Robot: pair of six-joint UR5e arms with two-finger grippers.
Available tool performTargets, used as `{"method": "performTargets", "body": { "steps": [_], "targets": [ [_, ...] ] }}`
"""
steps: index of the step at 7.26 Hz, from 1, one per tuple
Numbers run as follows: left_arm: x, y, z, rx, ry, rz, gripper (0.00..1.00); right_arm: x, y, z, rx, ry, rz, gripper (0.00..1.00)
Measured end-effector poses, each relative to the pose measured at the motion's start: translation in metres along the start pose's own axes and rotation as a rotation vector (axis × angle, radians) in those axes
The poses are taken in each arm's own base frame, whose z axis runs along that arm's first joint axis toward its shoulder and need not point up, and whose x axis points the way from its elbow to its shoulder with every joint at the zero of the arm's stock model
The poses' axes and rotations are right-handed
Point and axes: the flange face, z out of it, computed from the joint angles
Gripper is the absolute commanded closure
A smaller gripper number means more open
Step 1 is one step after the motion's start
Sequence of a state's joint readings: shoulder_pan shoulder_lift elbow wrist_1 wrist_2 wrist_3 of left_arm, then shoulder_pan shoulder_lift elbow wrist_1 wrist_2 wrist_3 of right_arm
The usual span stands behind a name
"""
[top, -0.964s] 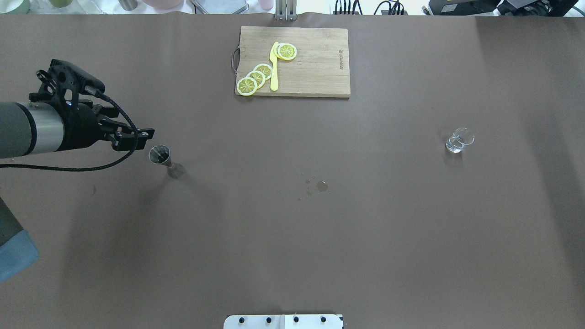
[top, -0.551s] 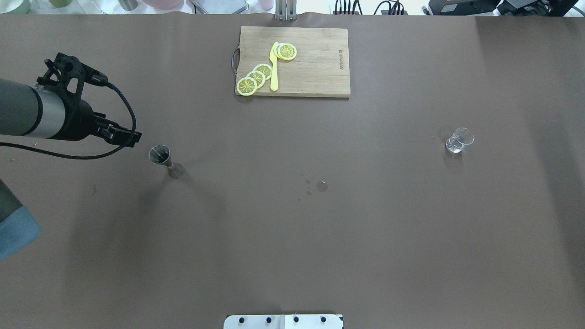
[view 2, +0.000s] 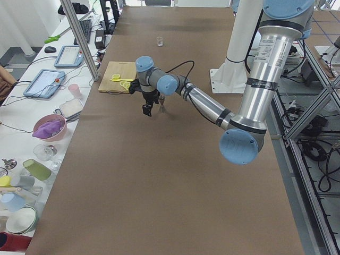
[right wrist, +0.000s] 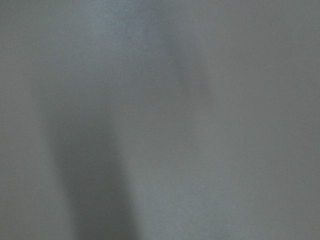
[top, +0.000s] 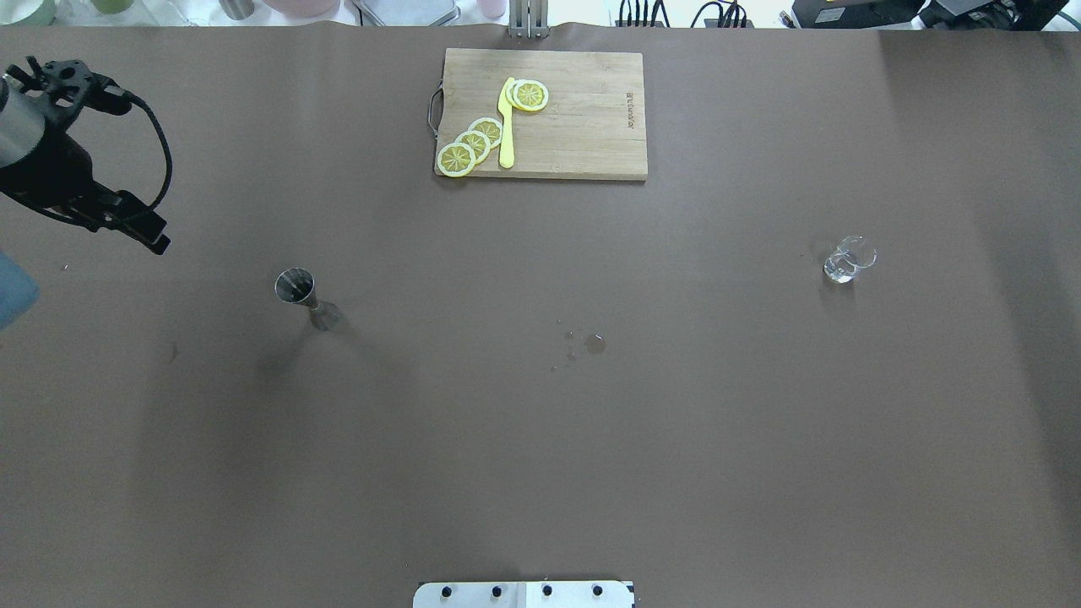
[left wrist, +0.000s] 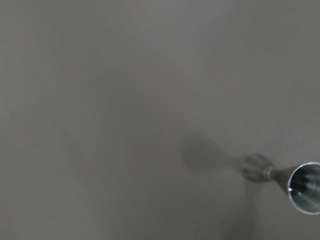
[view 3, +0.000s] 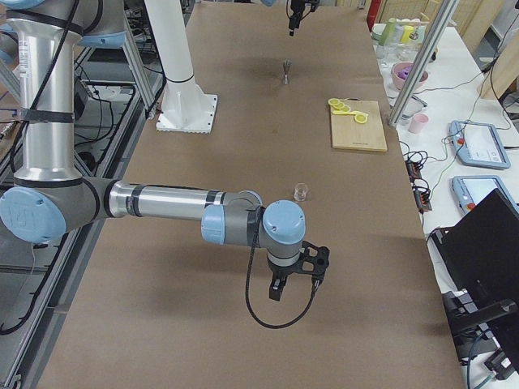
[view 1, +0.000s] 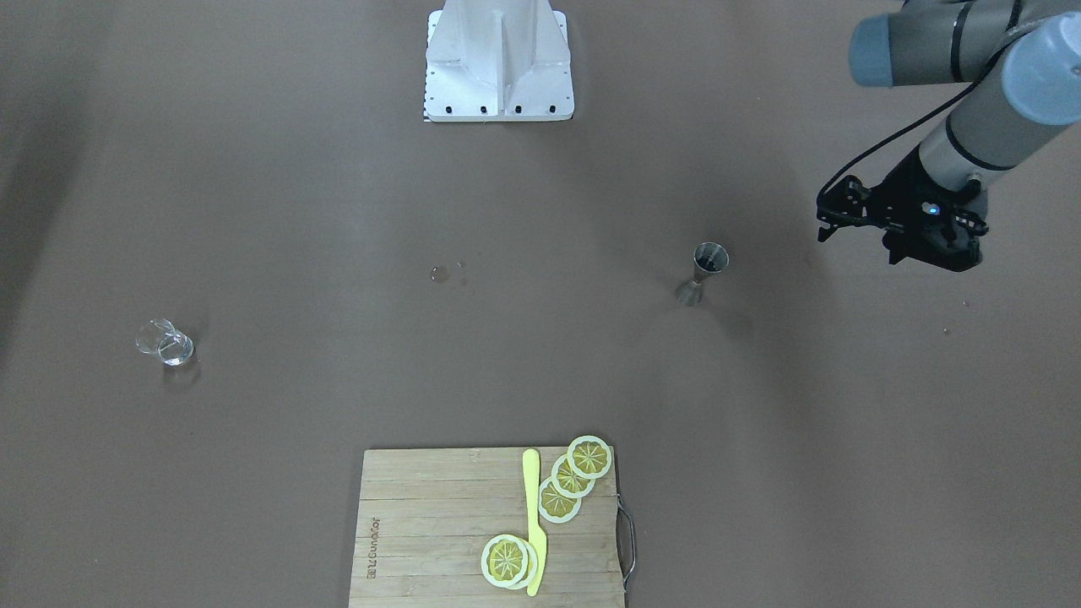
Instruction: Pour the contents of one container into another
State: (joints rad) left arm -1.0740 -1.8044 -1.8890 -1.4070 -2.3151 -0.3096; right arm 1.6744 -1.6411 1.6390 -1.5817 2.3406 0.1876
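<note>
The small clear glass cup [top: 849, 258] [view 1: 165, 342] [view 3: 302, 192] stands alone on the right half of the brown table. The steel jigger [top: 304, 297] [view 1: 703, 272] [left wrist: 290, 177] stands upright on the left half, with nothing gripping it. My left gripper [top: 148, 232] [view 1: 927, 257] hangs in the air well to the left of the jigger, and its fingers look apart with nothing between them. My right gripper [view 3: 278, 288] shows only in the exterior right view, well above the table on the near side of the cup. It is open.
A wooden cutting board [top: 583, 114] with lemon slices [top: 473, 143] and a yellow knife [top: 507, 127] lies at the table's far middle. Small wet spots [top: 591, 344] mark the centre. The robot's base plate [top: 524, 594] sits at the near edge.
My left arm has drawn back from beside the jigger, toward the table's left edge. The jigger and the glass cup have stayed where they were.
</note>
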Motion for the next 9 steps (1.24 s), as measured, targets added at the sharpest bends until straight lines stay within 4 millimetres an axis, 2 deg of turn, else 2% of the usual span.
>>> {"method": "performTargets", "body": {
  "steps": [1,3,4,6,7,8,9],
  "targets": [
    [-0.020,0.003,0.005,-0.068,0.002,-0.045,0.02,-0.006,-0.002,-0.003,-0.001,0.000,0.002,0.00],
    [-0.053,-0.005,0.014,-0.128,-0.004,-0.123,0.02,-0.032,-0.008,-0.011,-0.007,0.003,-0.016,0.00],
    [-0.079,-0.004,0.009,-0.127,-0.014,-0.175,0.02,-0.047,-0.014,-0.016,-0.016,0.007,-0.015,0.00],
    [-0.156,0.018,-0.021,-0.079,-0.022,-0.303,0.02,-0.071,-0.022,-0.021,-0.021,0.026,-0.037,0.00],
    [-0.184,0.026,-0.035,-0.056,-0.019,-0.351,0.02,-0.080,-0.022,-0.022,-0.017,0.037,-0.054,0.00],
    [-0.202,0.031,-0.041,-0.045,-0.014,-0.384,0.02,-0.084,-0.022,-0.023,-0.015,0.043,-0.063,0.00],
    [-0.218,0.032,-0.038,-0.044,-0.011,-0.387,0.02,-0.085,-0.022,-0.023,-0.014,0.046,-0.066,0.00]
  ]
}}
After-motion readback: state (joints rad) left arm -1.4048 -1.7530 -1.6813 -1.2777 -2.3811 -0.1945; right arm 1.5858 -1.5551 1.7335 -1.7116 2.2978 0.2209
